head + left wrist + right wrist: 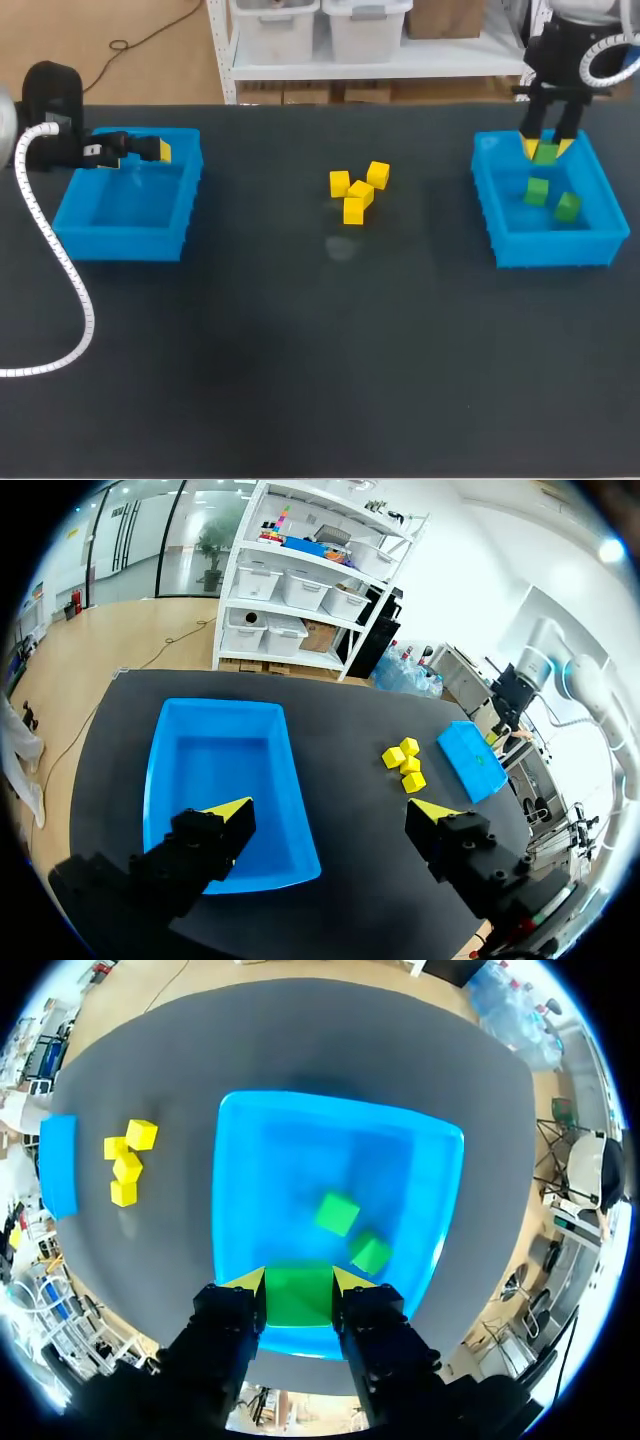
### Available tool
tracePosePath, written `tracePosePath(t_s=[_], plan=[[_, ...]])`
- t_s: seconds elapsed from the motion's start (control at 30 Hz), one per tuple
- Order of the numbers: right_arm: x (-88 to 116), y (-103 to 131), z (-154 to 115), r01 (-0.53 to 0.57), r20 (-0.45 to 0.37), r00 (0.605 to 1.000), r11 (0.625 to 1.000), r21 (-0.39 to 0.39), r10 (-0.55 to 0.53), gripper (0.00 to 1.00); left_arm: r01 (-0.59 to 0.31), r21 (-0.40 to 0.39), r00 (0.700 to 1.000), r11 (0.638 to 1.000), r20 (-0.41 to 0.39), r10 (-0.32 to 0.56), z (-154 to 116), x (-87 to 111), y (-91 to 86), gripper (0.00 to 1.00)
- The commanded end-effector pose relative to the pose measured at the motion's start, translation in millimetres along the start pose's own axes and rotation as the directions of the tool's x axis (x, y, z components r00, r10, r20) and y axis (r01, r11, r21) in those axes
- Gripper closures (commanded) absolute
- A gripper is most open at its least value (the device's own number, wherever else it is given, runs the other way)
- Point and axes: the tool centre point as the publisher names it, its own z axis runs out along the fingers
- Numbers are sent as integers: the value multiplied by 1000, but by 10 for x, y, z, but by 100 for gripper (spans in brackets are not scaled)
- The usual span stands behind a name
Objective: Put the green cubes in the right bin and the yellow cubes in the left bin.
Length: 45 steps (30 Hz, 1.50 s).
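Now right fingers [247, 1281] pinch a plain green cube [298, 1295] above the right bin [330, 1150]; left fingers [231, 811] gape empty.

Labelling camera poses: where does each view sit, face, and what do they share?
Head view: above and behind, looking down on the dark table; shows left gripper at left blue plastic bin, right gripper at right blue plastic bin.
Left wrist view: along its own open fingers, toward the left bin.
Right wrist view: down into the right bin; its fingers hold a green cube.
All three share the small yellow cubes.
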Motion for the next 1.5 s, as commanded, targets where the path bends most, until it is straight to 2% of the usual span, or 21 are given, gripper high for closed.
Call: tracePosePath(t_s=[0.03, 0.17, 0.2, 0.23, 0.27, 0.3, 0.47, 1.5], plan=[[98, 22, 3, -5, 705, 709, 1000, 4, 1, 100, -2, 8, 1000, 1000, 6, 2, 1, 15, 18, 0], [94, 15, 23, 1, 698, 716, 1000, 9, -7, 100, -2, 8, 1000, 1000, 6, 2, 1, 15, 18, 0], [96, 12, 32, -1, 696, 718, 1000, 14, -8, 90, -2, 8, 1000, 1000, 6, 2, 1, 15, 18, 0], [98, 8, 37, -3, 695, 719, 1000, 15, -8, 73, -2, 8, 1000, 1000, 6, 2, 1, 15, 18, 0], [100, 6, 39, -5, 692, 721, 1000, 18, -9, 49, -2, 8, 1000, 1000, 6, 2, 1, 15, 18, 0], [101, 5, 40, -5, 691, 723, 1000, 21, -10, 0, -2, 8, 1000, 1000, 6, 2, 1, 15, 18, 0], [110, 41, 37, 11, 714, 699, 1000, 27, -27, 0, -2, 8, 1000, 1000, 6, 2, 1, 15, 18, 0], [110, 41, 37, 11, 714, 699, 1000, 27, -27, 0, -2, 8, 1000, 1000, 6, 2, 1, 15, 18, 0]])
